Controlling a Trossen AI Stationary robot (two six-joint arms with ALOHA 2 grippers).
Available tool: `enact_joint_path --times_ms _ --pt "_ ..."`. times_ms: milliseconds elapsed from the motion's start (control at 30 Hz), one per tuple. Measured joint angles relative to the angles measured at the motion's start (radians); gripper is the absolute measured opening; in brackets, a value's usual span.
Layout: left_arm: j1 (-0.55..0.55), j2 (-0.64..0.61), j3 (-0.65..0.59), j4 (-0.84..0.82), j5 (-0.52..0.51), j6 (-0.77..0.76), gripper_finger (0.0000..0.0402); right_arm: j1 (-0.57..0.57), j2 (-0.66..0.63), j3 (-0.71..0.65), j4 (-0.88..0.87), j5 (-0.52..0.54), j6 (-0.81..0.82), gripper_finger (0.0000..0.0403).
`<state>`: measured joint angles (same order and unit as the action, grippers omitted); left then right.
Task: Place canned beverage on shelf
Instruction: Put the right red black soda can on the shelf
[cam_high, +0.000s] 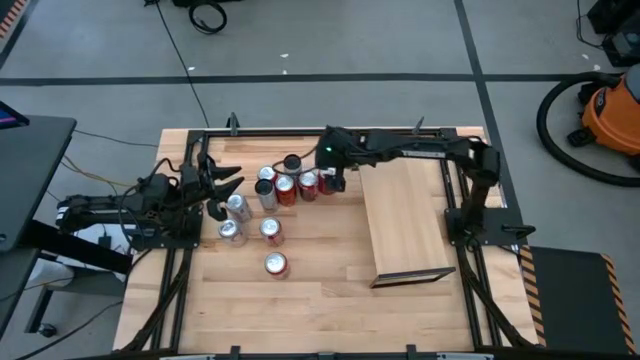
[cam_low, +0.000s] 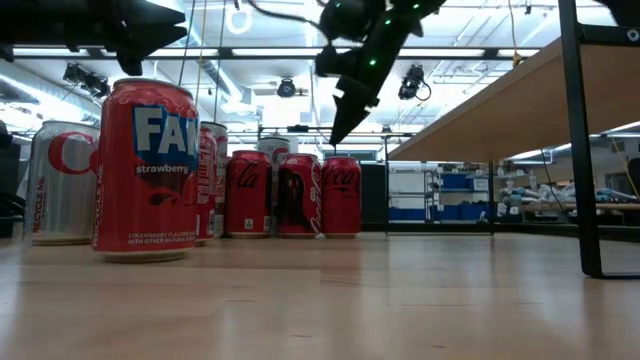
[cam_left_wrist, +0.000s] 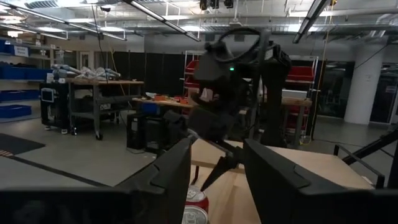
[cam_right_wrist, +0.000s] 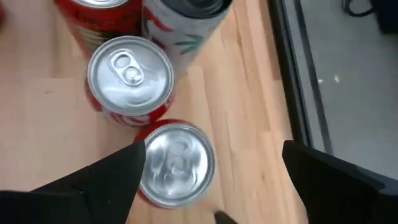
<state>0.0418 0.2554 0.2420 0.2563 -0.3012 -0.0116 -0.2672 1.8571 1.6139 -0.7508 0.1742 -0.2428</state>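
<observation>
Strawberry soda can (cam_low: 146, 170), red, upright, closest to the low camera on the plank desk (cam_high: 330, 290). Behind it, a silver can (cam_low: 62, 182) and a row of red cola cans (cam_low: 292, 195).

Red can with silver top (cam_right_wrist: 176, 163): upright at the right end of that cluster, just beside the shelf; a second silver-topped can (cam_right_wrist: 129, 78) touches it.

Right pincer (cam_right_wrist: 211, 171): directly above this can, fingers wide apart on either side of it, not touching, holding nothing.

Shelf (cam_high: 405, 220): light-wood board, right of the cans, raised off the desk.

Left pincer (cam_high: 225, 185): at the cluster's left edge, above the desk, fingers partly apart, holding nothing visible.

Loose cans (cam_high: 272, 248): three more, nearer the desk's front.
</observation>
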Motion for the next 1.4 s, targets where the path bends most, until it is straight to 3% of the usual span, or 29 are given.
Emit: enact_joint_path --times_ms 133,367,733,1000,1167,1400 --pt "0.0 0.0 0.0 -0.002 0.0 0.0 0.0156 -0.016 0.058 0.044 -0.043 -0.064 -0.013 0.039" --pt "0.0 0.0 0.0 -0.008 0.0 0.0 0.0156 -0.019 0.143 0.047 -0.058 -0.071 -0.034 0.0386" --pt "0.0 0.0 0.0 -0.008 0.0 -0.001 0.0156 -0.018 0.176 0.047 -0.075 -0.066 -0.056 0.0322" --pt "0.0 0.0 0.0 -0.008 0.0 -0.004 0.0155 -0.013 0.072 0.045 -0.111 -0.066 -0.083 0.0322" --pt "0.0 0.0 0.0 -0.015 0.0 -0.004 0.0155 0.009 -0.027 0.043 -0.154 -0.123 -0.135 0.0322" --pt "0.0 0.0 0.0 -0.022 0.0 -0.004 0.0155 0.039 -0.199 0.044 -0.222 -0.084 -0.122 0.0323"
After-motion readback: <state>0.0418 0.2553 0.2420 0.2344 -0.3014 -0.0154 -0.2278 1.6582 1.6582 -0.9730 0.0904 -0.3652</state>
